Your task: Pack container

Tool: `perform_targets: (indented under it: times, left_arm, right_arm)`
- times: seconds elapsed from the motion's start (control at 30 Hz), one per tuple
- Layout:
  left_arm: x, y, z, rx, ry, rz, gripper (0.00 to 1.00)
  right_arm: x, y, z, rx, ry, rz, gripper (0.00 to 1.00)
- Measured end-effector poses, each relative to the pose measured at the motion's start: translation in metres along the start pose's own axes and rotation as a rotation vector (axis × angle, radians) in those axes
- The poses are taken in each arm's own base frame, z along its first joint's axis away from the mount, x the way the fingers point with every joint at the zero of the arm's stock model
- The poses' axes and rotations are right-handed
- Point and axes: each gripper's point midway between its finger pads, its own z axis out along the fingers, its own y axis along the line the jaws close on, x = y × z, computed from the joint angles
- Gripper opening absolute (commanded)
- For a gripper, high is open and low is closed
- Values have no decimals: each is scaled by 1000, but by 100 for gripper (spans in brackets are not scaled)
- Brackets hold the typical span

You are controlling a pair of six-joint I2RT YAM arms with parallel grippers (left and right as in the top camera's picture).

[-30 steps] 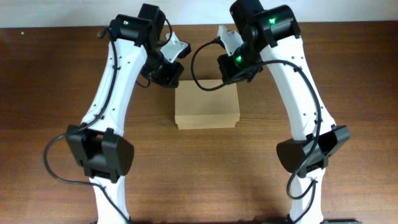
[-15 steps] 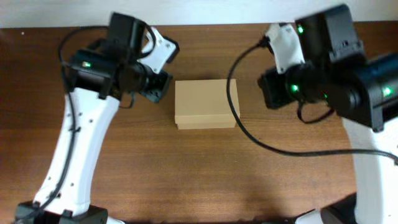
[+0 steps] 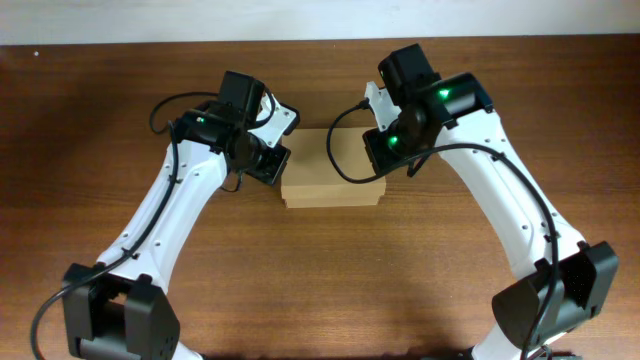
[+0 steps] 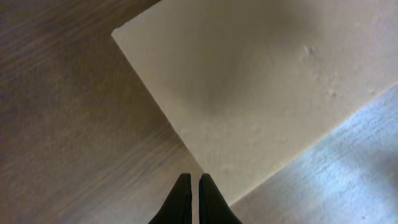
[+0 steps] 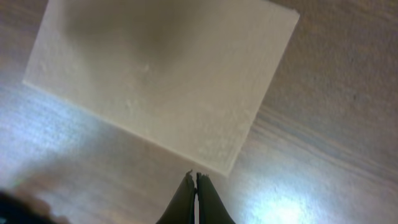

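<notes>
Overhead view: the container (image 3: 332, 182), a plain tan cardboard box with its lid lying flat, sits on the brown wooden counter (image 3: 330, 280) at mid-width, nearer the far edge than the near one. The two white arms arch inward from the near corners. The left arm's (image 3: 170, 215) dark wrist covers the box's left far corner, and the right arm's (image 3: 505, 205) wrist covers its right far corner. This view hides the fingers of both.

Wrist views supply what is hidden. The left gripper (image 4: 193, 180) has its two dark fingers pressed together with nothing between them, the tips over the wood just beside a short edge of the box. The right gripper (image 5: 193, 176) is likewise closed and holds nothing, its tips over the wood just beside a corner of the box. Neither view shows whether the tips touch the cardboard.

A black cable (image 3: 335, 150) loops from the right wrist across the lid, and another (image 3: 165, 112) arcs behind the left wrist.

Bare wood lies to the left, right and front of the box. The counter's far edge meets a pale strip (image 3: 320, 18) along the top of the overhead view.
</notes>
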Motion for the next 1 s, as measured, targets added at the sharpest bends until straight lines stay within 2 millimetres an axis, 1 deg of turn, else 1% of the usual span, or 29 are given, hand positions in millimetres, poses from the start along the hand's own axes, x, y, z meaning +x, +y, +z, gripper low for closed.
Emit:
perform_targets:
  times: [0.17, 0.27, 0.5, 0.67, 0.73, 0.8, 0.9, 0.97, 1.0]
  left_arm:
    - [-2, 0, 7, -2, -20, 6, 5]
    - [-3, -1, 14, -3, -36, 14, 5]
    - [11, -6, 34, 19, -27, 16, 5]
    - [15, -8, 41, 34, -27, 10, 5]
    - [15, -8, 41, 36, -27, 8, 5]
    - [15, -8, 41, 36, -28, 8, 3]
    - [14, -8, 41, 35, -31, 8, 4]
    - [14, -9, 40, 38, -33, 6, 5]
    - [13, -9, 39, 40, -34, 5, 6]
  right_arm:
    - [6, -1, 17, -9, 20, 4, 4]
    - [6, -2, 28, -14, 22, 14, 4]
    - [15, -6, 54, -19, 48, 34, 4]
    - [26, -7, 72, -29, 75, 62, 4]
    - [29, -6, 75, -36, 83, 64, 4]
    - [28, -6, 75, -39, 78, 66, 4]
    - [28, -6, 74, -39, 80, 69, 4]
    - [30, -7, 70, -40, 95, 76, 4]
    - [31, -7, 64, -40, 107, 81, 4]
